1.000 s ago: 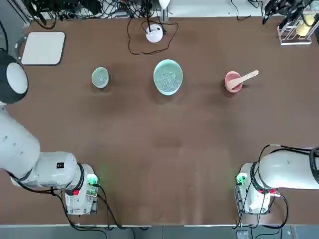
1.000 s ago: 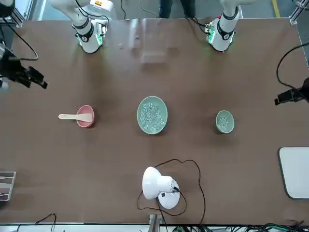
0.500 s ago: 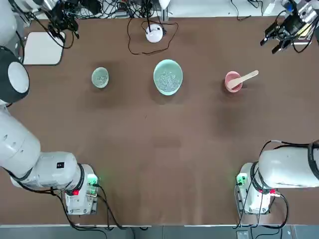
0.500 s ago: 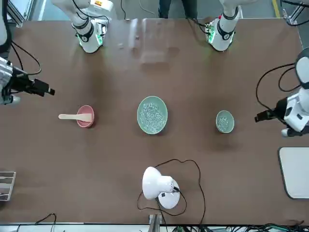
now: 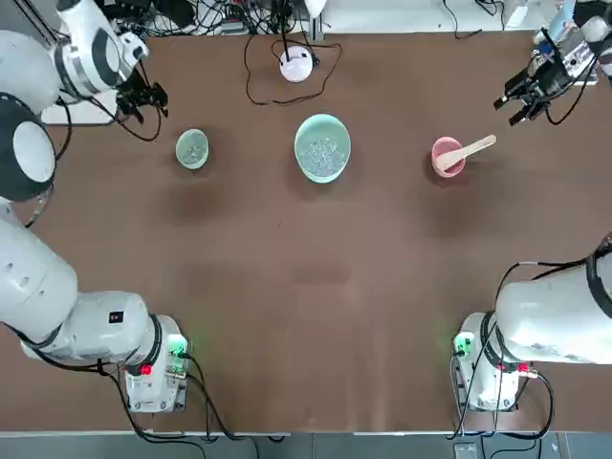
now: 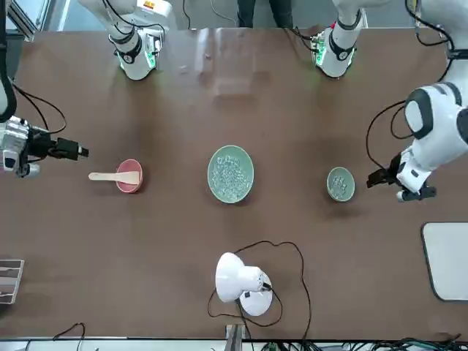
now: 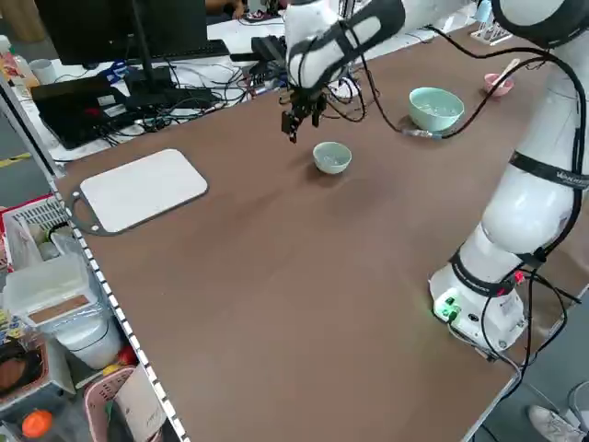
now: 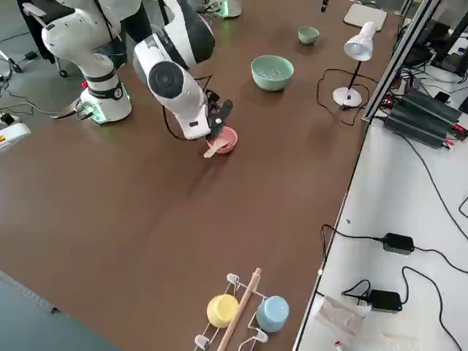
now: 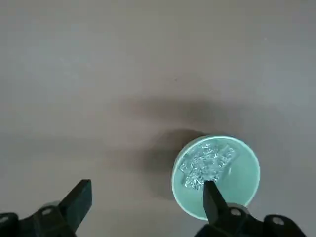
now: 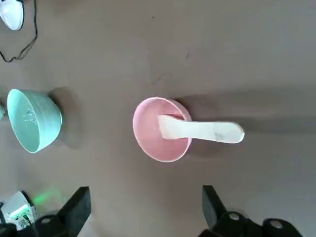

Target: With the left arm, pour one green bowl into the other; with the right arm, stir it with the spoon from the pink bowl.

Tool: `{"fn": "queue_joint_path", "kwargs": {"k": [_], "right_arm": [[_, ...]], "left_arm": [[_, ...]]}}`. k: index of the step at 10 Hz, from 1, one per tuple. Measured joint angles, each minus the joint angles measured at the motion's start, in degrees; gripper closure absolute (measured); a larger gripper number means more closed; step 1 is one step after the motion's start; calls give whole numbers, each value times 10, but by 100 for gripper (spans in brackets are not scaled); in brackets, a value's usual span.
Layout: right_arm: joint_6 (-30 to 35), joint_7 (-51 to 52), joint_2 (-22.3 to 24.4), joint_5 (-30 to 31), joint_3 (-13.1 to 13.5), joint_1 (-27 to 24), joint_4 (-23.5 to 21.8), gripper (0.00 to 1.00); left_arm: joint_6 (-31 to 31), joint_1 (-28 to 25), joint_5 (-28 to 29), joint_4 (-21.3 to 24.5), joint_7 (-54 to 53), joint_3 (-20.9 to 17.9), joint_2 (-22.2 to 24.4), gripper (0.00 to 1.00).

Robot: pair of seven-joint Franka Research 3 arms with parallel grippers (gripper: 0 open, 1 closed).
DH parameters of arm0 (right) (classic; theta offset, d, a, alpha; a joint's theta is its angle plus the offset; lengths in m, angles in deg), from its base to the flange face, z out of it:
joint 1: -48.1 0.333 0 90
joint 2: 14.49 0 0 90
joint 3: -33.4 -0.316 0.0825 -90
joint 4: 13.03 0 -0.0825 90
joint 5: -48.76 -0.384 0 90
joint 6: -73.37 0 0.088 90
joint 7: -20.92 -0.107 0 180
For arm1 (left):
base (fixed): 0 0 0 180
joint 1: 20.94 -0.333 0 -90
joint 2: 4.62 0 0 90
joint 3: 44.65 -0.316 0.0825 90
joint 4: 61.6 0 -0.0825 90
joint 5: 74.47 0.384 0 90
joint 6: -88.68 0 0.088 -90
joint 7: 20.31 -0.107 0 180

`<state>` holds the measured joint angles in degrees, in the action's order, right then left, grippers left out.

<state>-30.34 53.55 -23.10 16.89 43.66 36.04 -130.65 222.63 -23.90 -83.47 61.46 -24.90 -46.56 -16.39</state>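
A broad brown table (image 5: 316,287) carries everything. The glossy white left arm (image 5: 38,277) reaches to the far left part of the table, and the glossy white right arm (image 5: 555,325) reaches to the far right. A flat white rounded board (image 7: 143,189) lies near the table's left edge. A white desk lamp with a black cable (image 6: 240,281) stands at the far side, behind the wide round mint-green bowl (image 5: 322,147) at centre, which holds pale, shiny bits. The small sage-green bowl (image 5: 192,149) sits well to its left with similar bits inside; the left gripper (image 5: 143,98) hovers just beside it, empty, jaws spread wide. The small pink bowl (image 5: 447,157) sits to the right, the light-tan wooden spoon (image 5: 471,149) resting in it, handle jutting over the rim. The right gripper (image 5: 521,100) hangs near the handle, empty, jaws spread.
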Motion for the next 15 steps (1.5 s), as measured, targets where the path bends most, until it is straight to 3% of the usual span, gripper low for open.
{"fn": "queue_joint_path", "kwargs": {"k": [5, 6, 10, 11, 15], "right_arm": [[-6, 85, -67, -22, -1, -41, 19, 5], [-8, 101, -86, -43, -1, -43, 24, 5], [-9, 176, -144, -83, -1, -75, 42, 5], [-9, 177, -149, -85, -1, -75, 46, 7], [5, 225, -198, -130, -3, -77, 66, 15]], "left_arm": [[45, 0, -31, 13, -26, 23, -60, 7], [51, 0, -31, 13, -34, 25, -73, 13], [53, -2, -32, 12, -55, 25, -92, 22], [53, -2, -32, 11, -56, 25, -93, 40], [55, -1, -32, 11, -57, 27, -98, 46]]}}
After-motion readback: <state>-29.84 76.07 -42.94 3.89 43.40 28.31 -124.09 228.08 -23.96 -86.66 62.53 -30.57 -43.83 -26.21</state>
